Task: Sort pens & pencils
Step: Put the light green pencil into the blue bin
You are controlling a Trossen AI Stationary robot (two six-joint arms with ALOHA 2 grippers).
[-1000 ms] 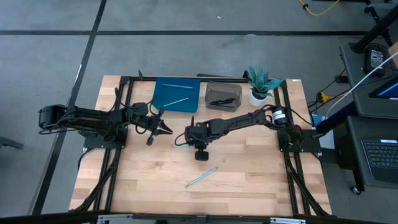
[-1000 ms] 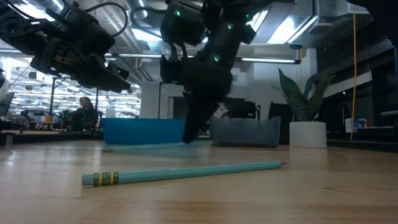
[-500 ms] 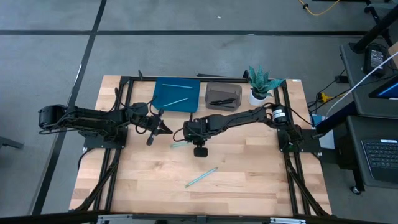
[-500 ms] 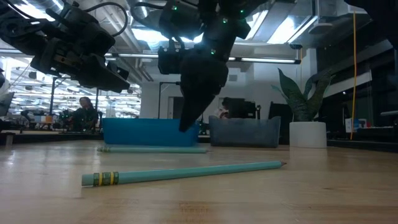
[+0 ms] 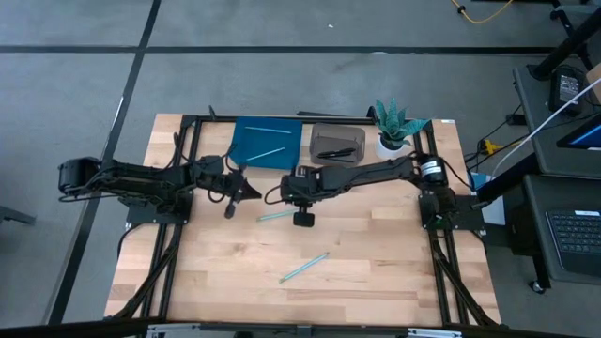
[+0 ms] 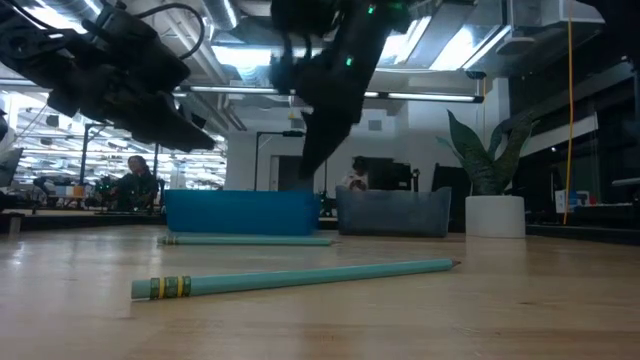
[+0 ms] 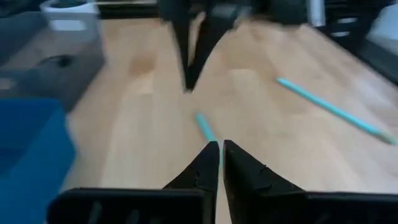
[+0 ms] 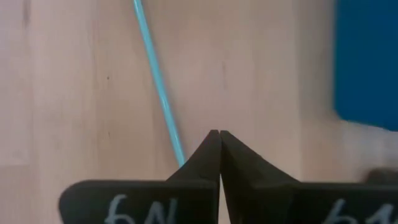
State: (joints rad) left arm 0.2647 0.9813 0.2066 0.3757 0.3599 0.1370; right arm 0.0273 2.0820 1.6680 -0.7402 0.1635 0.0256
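Two light-blue pencils lie flat on the wood: one [image 5: 274, 215] mid-table, also seen in the right wrist view [image 8: 158, 81], and one [image 5: 303, 267] nearer the near edge. Two more pencils lie in the blue tray [image 5: 266, 144]. Black pens [image 5: 335, 151] lie in the grey bin [image 5: 337, 141]. My right gripper [image 5: 285, 195] is shut and hangs well above the mid-table pencil [image 6: 245, 240], touching nothing. My left gripper [image 5: 246, 192] is shut and hovers left of that pencil, off the table.
A potted plant [image 5: 392, 127] stands at the far right corner beside the grey bin. Tray and bin sit along the far edge. Bare wood [image 5: 376, 253] spreads over the near half around the second pencil. A person sits in the room behind [image 6: 135, 180].
My right gripper has risen from the table at the mid-table pencil and drawn back a little toward the far edge. The pencil it was down on now lies free and flat on the wood.
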